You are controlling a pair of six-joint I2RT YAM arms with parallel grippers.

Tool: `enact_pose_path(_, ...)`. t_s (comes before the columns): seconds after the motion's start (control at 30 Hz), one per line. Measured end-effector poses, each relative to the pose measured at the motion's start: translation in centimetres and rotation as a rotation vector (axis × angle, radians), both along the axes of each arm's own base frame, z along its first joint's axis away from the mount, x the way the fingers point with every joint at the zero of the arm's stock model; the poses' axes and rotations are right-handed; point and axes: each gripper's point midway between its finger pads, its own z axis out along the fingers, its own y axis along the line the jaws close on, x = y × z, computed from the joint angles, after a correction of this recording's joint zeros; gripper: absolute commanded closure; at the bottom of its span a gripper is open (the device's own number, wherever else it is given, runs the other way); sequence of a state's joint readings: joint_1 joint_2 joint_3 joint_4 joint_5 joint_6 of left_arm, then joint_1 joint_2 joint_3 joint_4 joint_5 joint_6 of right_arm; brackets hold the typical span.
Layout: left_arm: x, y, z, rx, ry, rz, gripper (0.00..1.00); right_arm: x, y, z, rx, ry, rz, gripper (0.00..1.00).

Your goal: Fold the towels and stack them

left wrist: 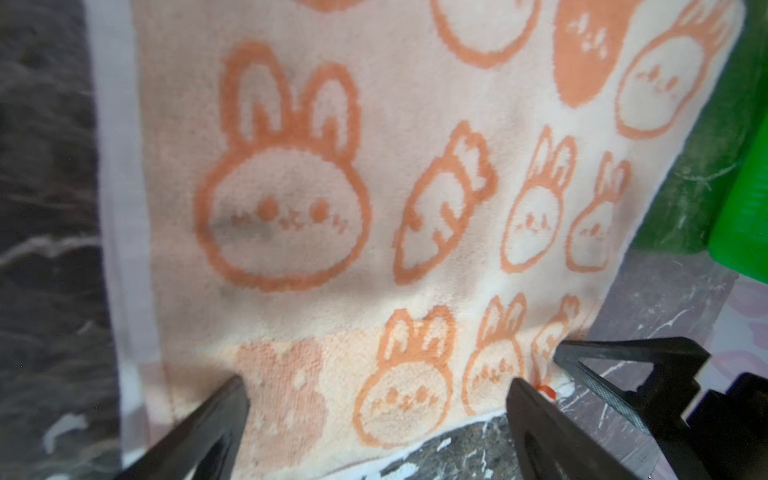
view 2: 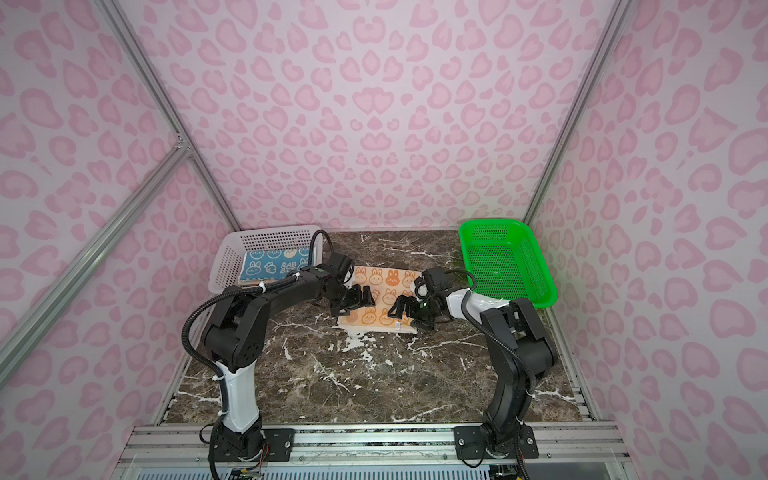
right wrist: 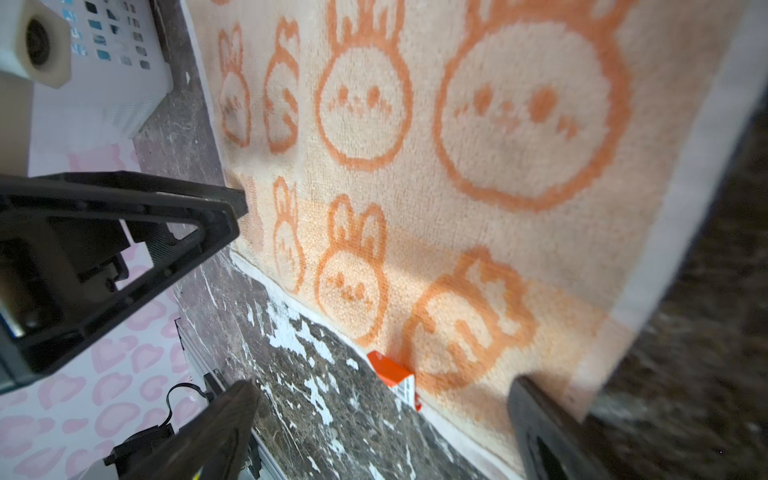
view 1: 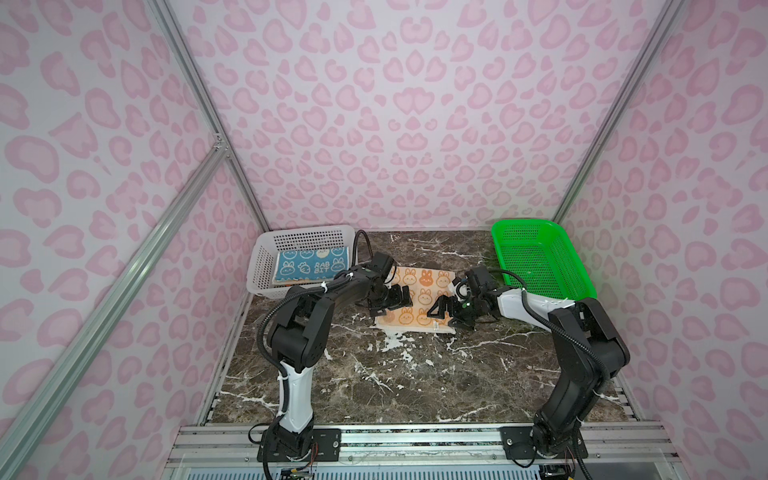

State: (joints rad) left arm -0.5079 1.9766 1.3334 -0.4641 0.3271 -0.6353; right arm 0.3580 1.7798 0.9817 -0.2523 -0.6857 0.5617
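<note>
The cream towel with orange bunnies lies on the marble table, folded over itself. A deeper orange strip of its top layer shows along the near edge. My left gripper hovers open over the towel's near left part, holding nothing. My right gripper is open over the near right edge, beside the towel's orange tag. The teal towel with white bunnies lies folded in the white basket.
The green basket stands at the back right, with nothing in it. The white basket is at the back left, close behind my left arm. Bare marble stretches in front of the towel to the metal rails.
</note>
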Motion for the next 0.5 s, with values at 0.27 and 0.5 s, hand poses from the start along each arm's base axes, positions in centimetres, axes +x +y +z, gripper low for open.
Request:
enact_pose_path(0.27,-2.8,-1.8,0.1,0.001,-0.063,-0.039,0.02,-1.7,-2.4,0.0,-0.036,-0.028,0.018,0.02)
enact_pose_path(0.5,-2.8,-2.1,4.6,0.033,-0.063,-0.043,0.02,-1.4,-4.4,4.7,-0.137,-0.075,0.022,0.02)
